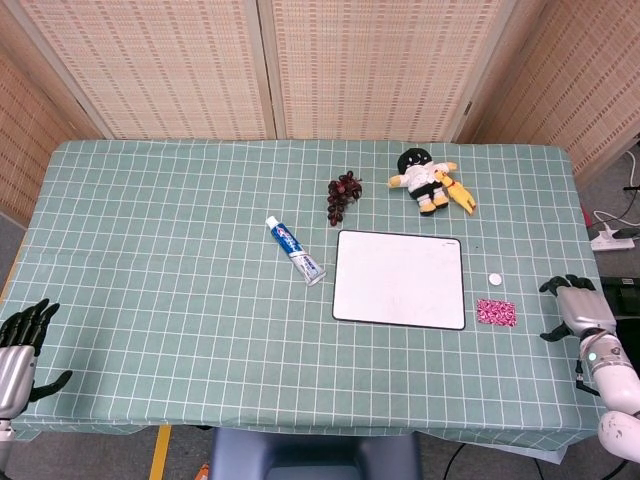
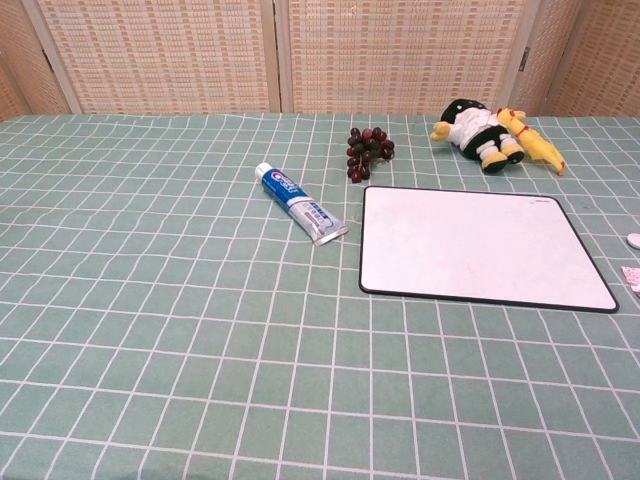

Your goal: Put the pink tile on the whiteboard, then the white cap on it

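Right hand (image 1: pixel 576 309) at the bench's right edge in the head view, fingers spread and curved down, grasping nothing, well clear of the pink tile (image 1: pixel 496 312) though nearest to it. Left hand (image 1: pixel 20 345) high at the bench's front left corner, fingers apart and pointing up, also empty, far from every item. Neither hand visible in the chest view.

Pink tile flat on the green checked cloth of the bench (image 1: pixel 180 250), just right of the whiteboard (image 1: pixel 400 279), near its front right corner, not touching it. Only a sliver of that tile at the right border in the chest view. White cap (image 1: pixel 494 279) just behind the tile, also on the cloth, apart from the board's right edge. Whiteboard lying flat with a bare white face and a dark rim, nothing on it.

Toothpaste tube (image 1: pixel 295 250) lying slantwise to the left of the board, close to its rear left corner. Bunch of dark grapes (image 1: pixel 343 194) behind the board. Small plush doll (image 1: pixel 424 179) with black hair behind the board's rear right corner, a yellow toy (image 1: pixel 460 194) touching its right side.
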Action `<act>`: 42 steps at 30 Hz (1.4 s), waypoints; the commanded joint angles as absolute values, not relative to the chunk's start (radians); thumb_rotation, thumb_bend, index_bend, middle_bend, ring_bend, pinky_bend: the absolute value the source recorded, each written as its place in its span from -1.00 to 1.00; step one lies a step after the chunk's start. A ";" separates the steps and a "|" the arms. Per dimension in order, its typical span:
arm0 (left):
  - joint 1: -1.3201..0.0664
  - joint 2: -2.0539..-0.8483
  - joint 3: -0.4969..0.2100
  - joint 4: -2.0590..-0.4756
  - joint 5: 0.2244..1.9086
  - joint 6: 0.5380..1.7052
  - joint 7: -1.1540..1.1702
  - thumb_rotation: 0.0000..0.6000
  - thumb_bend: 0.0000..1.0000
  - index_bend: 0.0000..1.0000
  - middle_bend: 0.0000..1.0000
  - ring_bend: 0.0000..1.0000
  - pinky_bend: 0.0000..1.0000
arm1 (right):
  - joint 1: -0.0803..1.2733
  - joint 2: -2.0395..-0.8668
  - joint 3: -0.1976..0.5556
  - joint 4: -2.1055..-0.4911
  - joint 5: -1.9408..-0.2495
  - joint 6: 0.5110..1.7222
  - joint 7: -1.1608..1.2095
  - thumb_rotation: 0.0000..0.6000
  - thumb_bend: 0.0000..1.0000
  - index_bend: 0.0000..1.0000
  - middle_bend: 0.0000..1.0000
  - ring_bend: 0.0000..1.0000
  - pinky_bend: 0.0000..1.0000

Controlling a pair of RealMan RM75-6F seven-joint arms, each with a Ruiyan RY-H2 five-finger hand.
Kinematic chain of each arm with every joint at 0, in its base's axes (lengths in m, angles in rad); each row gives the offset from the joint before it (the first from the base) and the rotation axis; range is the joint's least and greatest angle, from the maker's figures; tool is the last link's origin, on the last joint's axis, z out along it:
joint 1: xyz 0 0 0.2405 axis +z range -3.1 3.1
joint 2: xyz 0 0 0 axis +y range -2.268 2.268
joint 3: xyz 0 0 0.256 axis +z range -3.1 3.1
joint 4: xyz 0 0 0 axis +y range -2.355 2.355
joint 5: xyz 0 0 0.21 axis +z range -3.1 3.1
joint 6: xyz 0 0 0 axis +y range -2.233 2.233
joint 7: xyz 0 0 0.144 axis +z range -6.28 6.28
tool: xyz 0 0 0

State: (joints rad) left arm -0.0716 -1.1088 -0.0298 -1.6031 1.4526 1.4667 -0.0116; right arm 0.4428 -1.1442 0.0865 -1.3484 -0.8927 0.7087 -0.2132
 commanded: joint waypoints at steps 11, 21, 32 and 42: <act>-0.062 -1.104 -0.029 -1.603 1.454 1.474 -0.020 1.00 -0.67 -1.00 -1.00 -1.00 -1.00 | 0.506 -1.171 0.072 -1.327 -0.784 0.628 -0.224 1.00 -0.98 -0.40 -0.77 -1.00 -0.93; -0.061 -1.102 -0.031 -1.601 1.457 1.474 -0.032 1.00 -0.67 -1.00 -1.00 -1.00 -1.00 | 0.549 -1.177 0.054 -1.310 -0.738 0.579 -0.211 1.00 -0.99 -0.39 -0.77 -1.00 -0.93; -0.061 -1.100 -0.031 -1.601 1.455 1.467 -0.044 1.00 -0.67 -1.00 -1.00 -1.00 -1.00 | 0.594 -1.195 0.058 -1.310 -0.722 0.572 -0.193 1.00 -0.99 -0.34 -0.77 -1.00 -0.93; -0.062 -1.099 -0.032 -1.602 1.451 1.458 -0.055 1.00 -0.67 -1.00 -1.00 -1.00 -1.00 | 0.631 -1.175 0.047 -1.335 -0.687 0.575 -0.196 1.00 -0.99 -0.28 -0.77 -1.00 -0.93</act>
